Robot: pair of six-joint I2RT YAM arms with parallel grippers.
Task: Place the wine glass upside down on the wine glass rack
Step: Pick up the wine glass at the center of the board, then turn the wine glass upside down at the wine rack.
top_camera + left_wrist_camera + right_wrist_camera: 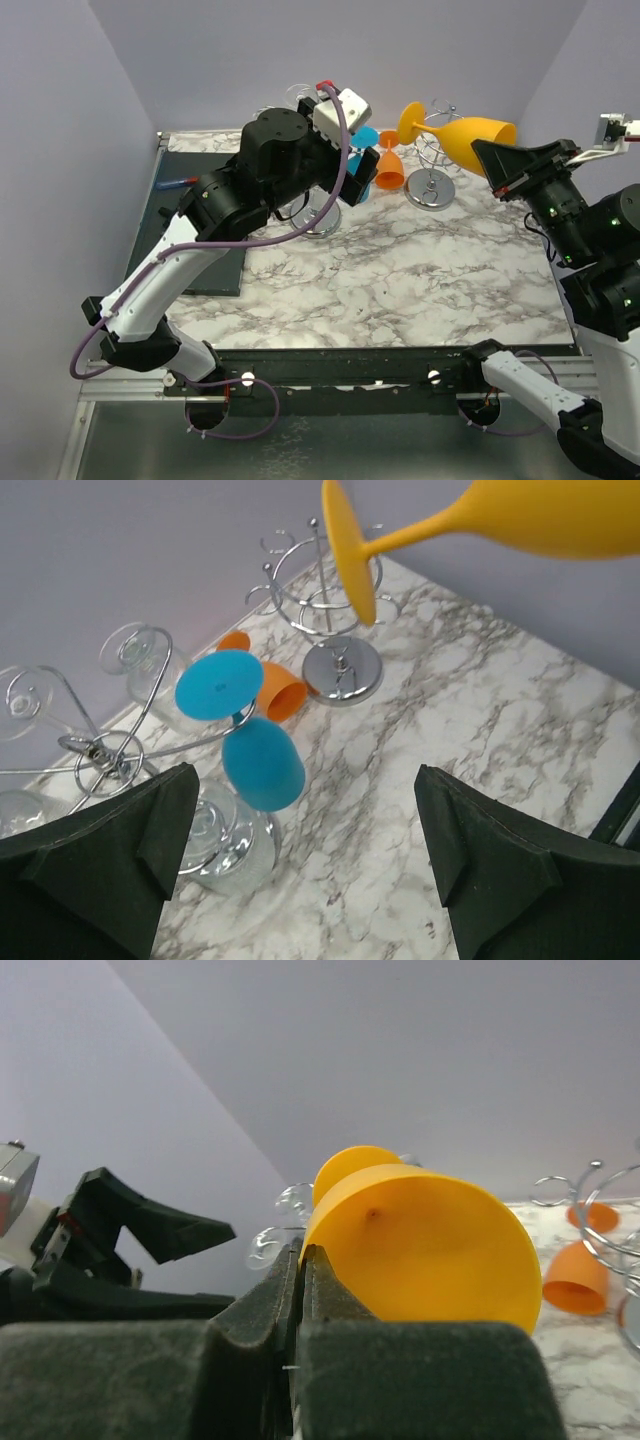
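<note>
The right gripper (pixel 495 165) is clenched on the yellow wine glass (pixel 470 138) rim, with the foot pointing to 9 o'clock. The left gripper (pixel 305 855) hangs released.

White marble-pattern table top (pixel 400 290). Upper centre-right: chrome wine glass rack (pixel 431 190) on a round base. Just left of it, orange wine glass (pixel 389 170) lying on its side. Upper centre: second chrome rack (pixel 320 228). Left edge: dark mat (pixel 205 272).

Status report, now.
Right hand shut on yellow plastic wine glass, sideways, near chrome wire rack. Left hand open, empty. Orange plastic glass lying by rack base.
</note>
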